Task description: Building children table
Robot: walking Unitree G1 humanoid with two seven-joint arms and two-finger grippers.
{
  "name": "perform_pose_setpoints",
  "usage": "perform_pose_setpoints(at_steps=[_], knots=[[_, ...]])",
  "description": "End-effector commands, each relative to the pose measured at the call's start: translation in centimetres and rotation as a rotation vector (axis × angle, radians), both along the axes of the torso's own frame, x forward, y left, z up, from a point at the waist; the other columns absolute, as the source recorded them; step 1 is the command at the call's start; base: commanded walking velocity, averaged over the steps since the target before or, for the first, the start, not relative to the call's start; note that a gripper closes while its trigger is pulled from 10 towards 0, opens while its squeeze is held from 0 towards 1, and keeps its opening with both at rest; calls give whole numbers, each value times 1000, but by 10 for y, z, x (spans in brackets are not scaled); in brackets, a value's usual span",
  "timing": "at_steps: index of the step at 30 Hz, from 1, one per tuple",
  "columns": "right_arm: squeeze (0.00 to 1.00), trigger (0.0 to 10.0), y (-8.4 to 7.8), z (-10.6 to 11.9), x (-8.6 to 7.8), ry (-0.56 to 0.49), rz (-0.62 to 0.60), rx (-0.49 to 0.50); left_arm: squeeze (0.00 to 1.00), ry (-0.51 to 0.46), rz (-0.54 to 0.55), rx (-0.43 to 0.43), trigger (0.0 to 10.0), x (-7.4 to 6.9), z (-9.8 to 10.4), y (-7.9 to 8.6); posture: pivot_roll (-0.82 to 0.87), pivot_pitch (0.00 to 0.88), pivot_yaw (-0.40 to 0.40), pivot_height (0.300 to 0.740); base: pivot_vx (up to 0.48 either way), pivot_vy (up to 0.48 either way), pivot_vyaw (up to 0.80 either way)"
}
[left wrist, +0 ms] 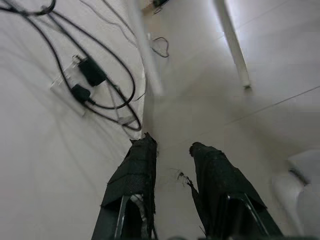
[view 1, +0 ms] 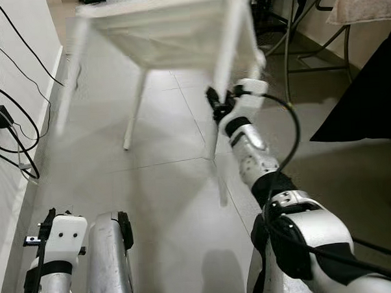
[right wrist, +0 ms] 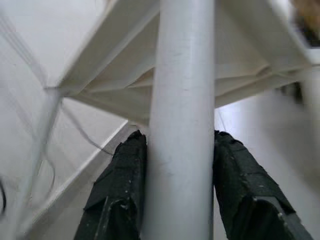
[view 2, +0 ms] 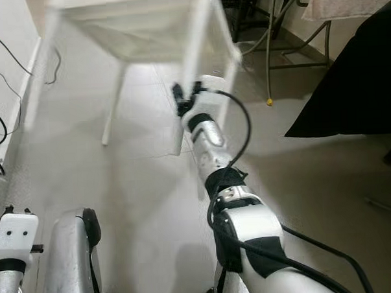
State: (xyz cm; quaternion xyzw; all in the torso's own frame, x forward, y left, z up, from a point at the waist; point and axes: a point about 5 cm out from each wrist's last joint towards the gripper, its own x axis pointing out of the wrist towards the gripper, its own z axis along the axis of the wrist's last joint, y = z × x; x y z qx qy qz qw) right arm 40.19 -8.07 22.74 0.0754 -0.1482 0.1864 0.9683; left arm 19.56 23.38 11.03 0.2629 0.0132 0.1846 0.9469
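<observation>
White plastic children's table [view 1: 177, 30] hangs blurred above the tiled floor [view 1: 158, 187]. Its near leg [right wrist: 182, 125] is clamped between the right tool's [right wrist: 180, 150] fingers. Black cables [left wrist: 95, 80] run along the wall [view 1: 17, 76] left of the table; a dark cloth [view 1: 368, 93] hangs to its right. The left tool [left wrist: 172, 150] hangs parted, empty, low beside the wall.

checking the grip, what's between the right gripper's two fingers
A white table leg fills the gap between the right gripper fingers, touching both, as the right wrist view shows.
</observation>
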Motion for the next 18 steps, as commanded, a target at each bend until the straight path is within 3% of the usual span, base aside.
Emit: perform_pose_setpoints(at_steps=[1,2,8,12,14,18], knots=[[0,0,7,29,-7,-205,39,-63,0,13,3,13,10000,-2,-2,0,185,0,-118,300,0,0,0],[0,0,12,9,-13,-216,72,-168,0,12,10,14,10000,-3,-3,-1,186,0,-125,300,0,0,0],[0,0,10,-15,-18,-189,95,-260,0,16,16,13,10000,-5,-5,-1,179,0,-126,300,0,0,0],[0,0,-7,-41,-22,-137,76,-360,0,23,16,10,10000,-5,-9,-3,170,0,-123,300,0,0,0],[0,0,-7,-41,-22,-137,76,-360,0,23,16,10,10000,-5,-9,-3,170,0,-123,300,0,0,0],[0,0,-24,-58,-24,-94,42,-434,0,26,16,13,10000,-4,-10,-2,161,0,-119,300,0,0,0]])
